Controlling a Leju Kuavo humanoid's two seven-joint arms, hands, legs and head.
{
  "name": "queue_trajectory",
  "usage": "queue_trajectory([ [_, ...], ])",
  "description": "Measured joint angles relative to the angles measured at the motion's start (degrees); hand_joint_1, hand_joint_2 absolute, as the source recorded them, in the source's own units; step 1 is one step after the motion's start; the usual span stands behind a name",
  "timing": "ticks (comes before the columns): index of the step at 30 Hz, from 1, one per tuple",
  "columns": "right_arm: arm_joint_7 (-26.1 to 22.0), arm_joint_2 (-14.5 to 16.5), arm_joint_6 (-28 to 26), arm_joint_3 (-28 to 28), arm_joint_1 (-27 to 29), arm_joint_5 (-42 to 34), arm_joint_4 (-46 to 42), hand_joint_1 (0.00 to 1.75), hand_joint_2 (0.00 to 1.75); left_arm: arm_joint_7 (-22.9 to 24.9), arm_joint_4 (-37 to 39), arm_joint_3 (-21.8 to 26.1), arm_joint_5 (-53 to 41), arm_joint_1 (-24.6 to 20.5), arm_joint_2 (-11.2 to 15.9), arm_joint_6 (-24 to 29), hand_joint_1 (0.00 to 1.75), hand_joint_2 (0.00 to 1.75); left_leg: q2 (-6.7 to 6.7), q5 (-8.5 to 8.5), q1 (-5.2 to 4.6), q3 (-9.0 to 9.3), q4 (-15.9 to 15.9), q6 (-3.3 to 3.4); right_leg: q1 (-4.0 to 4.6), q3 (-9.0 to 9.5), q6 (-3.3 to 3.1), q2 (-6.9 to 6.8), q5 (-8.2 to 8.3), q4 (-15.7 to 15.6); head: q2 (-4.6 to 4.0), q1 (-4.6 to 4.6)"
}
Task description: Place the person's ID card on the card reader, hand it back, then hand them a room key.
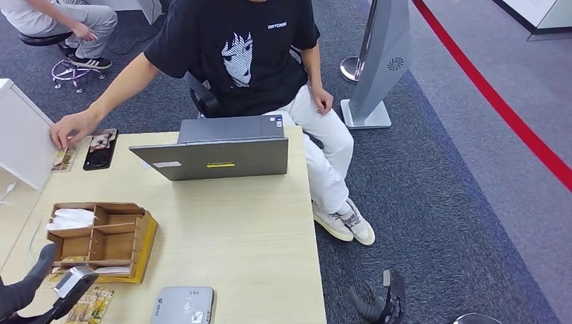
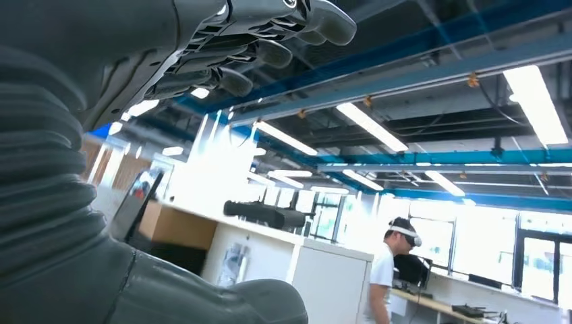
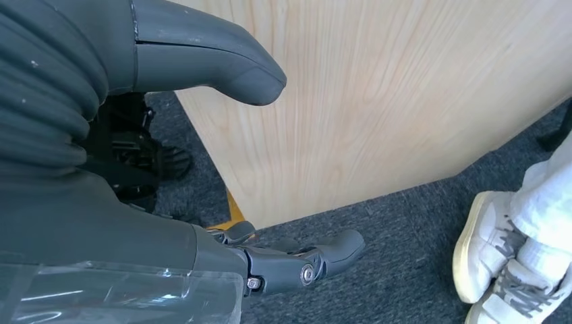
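Left hand (image 1: 30, 283) at near-left corner of wooden worktop (image 1: 236, 229), palm up, fingers (image 2: 270, 50) gently curled and close together, holding nothing. Right hand (image 3: 283, 260) hanging off right edge of worktop, over grey carpet (image 1: 432, 202), fingers spread loosely, thumb apart, nothing held. Grey card reader (image 1: 183, 305) flat at near edge of worktop, just right of left hand, nothing on its top. Printed cards (image 1: 91, 305) lying beside left hand, between it and reader; ID or room key — cannot tell. Wooden compartment organiser (image 1: 101, 239) just beyond left hand, white paper in its far-left compartment. Grey laptop (image 1: 219, 152) open at far edge, back of lid facing robot. Person in black T-shirt and white trousers seated behind laptop; person's hand (image 1: 71, 128) resting at far-left corner on a small printed card (image 1: 64, 158), touching it. Black phone (image 1: 101, 148) just beside that card. White partition (image 1: 23, 142) along left edge. Person's white sneakers (image 1: 344, 223) on carpet right of worktop. Grey kiosk stand (image 1: 381, 61) and red floor line (image 1: 499, 101) further back.
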Motion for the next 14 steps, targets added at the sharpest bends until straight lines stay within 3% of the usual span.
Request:
queue_trajectory([
  [4,-0.1,0.0,0.1,0.0,1.0,-2.0,-0.6,0.0,1.75,-6.3,-5.3,4.7,7.6,4.8,-6.7,0.4,0.0,1.75,-0.01,-0.02,0.0,-0.01,0.0,0.01,0.0,-0.01,0.01,-0.02,-0.01,0.0,0.0,0.01],
  [11,-0.1,-0.1,1.9,-0.3,1.9,-5.1,-1.1,0.0,1.75,-11.5,-9.3,11.7,15.6,9.1,-15.3,-0.9,0.0,1.75,-0.01,-0.02,0.0,0.02,0.0,0.0,0.0,0.03,0.01,-0.05,-0.01,0.0,0.0,-0.01],
  [12,-0.1,-0.2,2.4,-0.5,2.2,-5.8,-1.2,0.0,1.75,-12.2,-9.5,13.3,17.8,9.5,-17.0,-2.1,0.1,1.75,-0.01,-0.02,0.0,0.02,0.0,0.0,0.0,0.03,0.01,-0.05,-0.01,0.0,0.0,-0.01],
  [13,-0.1,-0.2,3.0,-0.7,2.5,-6.4,-1.4,0.03,1.75,-13.1,-9.6,15.3,19.7,9.9,-18.9,-3.7,0.54,1.75,-0.02,-0.02,0.0,0.02,0.0,0.01,0.0,0.03,0.01,-0.06,-0.01,0.0,0.0,-0.01],
  [14,-0.1,-0.2,3.3,-0.8,2.7,-6.7,-1.5,0.05,1.75,-13.6,-9.7,16.3,20.7,10.1,-19.9,-4.6,0.72,1.75,-0.03,-0.02,0.0,0.02,0.0,0.01,0.0,0.04,0.01,-0.06,-0.01,0.0,0.0,0.0],
])
